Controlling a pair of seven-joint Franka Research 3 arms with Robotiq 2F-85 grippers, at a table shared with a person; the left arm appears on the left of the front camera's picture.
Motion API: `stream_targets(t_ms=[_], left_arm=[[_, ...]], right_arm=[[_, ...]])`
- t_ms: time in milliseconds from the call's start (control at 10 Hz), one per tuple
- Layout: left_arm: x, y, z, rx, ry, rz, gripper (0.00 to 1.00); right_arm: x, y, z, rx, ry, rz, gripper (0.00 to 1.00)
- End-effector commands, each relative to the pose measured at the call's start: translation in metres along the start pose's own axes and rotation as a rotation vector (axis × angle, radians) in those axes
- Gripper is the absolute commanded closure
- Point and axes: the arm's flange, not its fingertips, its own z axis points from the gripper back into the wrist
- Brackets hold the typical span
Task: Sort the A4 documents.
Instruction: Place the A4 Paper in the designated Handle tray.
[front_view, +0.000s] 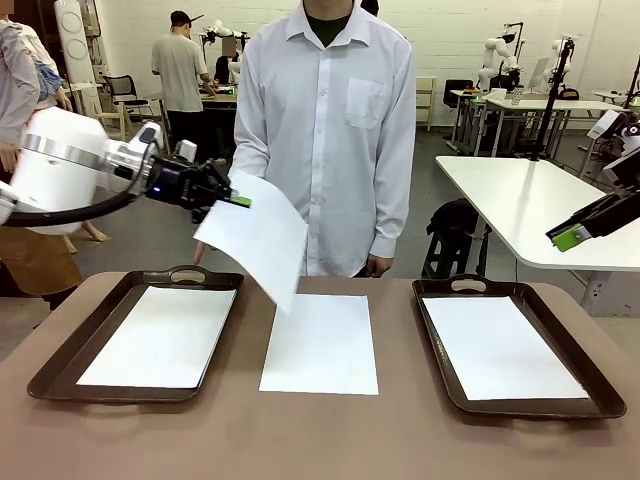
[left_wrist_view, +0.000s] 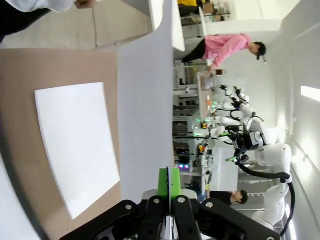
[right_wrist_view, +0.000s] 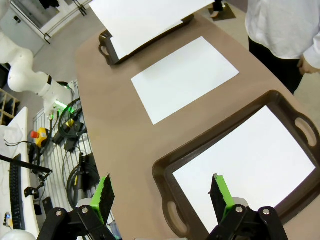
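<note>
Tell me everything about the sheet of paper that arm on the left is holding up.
The held sheet is plain white, blank and thin, apparently paper. The left gripper pinches its upper edge, so it hangs tilted in the air above the table, between the left tray and the middle sheet lying flat.

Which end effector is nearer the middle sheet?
Left. The left end effector, gripping another sheet, hangs up-left of the middle sheet; the right end effector is beyond the right tray.
</note>
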Motion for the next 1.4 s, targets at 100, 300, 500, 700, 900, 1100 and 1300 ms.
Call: stream_targets(t_ms=[100,300,500,700,900,1100,1300], left_arm=[[0.011,-0.002,0.025,0.054,0.067,-0.013,0.99],[0.013,0.012,0.040,0.070,0.102,-0.030,0.99],[0.010,0.025,0.056,0.119,0.108,-0.013,0.99],[0.004,0.040,0.074,0.149,0.081,0.014,0.99],[-0.010,0.057,0.078,0.108,0.081,0.051,0.99],[-0.026,0.062,0.080,0.093,0.081,0.076,0.99],[-0.042,0.067,0.088,0.116,0.059,0.106,0.99]], right_arm=[[0.000,0.001,0.000,0.002,-0.002,0.008,0.00],[0.000,0.001,0.000,0.002,-0.002,0.008,0.00],[0.000,0.001,0.000,0.002,-0.002,0.008,0.00],[0.000,0.001,0.000,0.002,-0.002,0.008,0.00],[0.000,0.001,0.000,0.002,-0.002,0.008,0.00],[0.000,0.001,0.000,0.002,-0.002,0.008,0.00],[0.000,0.001,0.000,0.002,-0.002,0.008,0.00]])
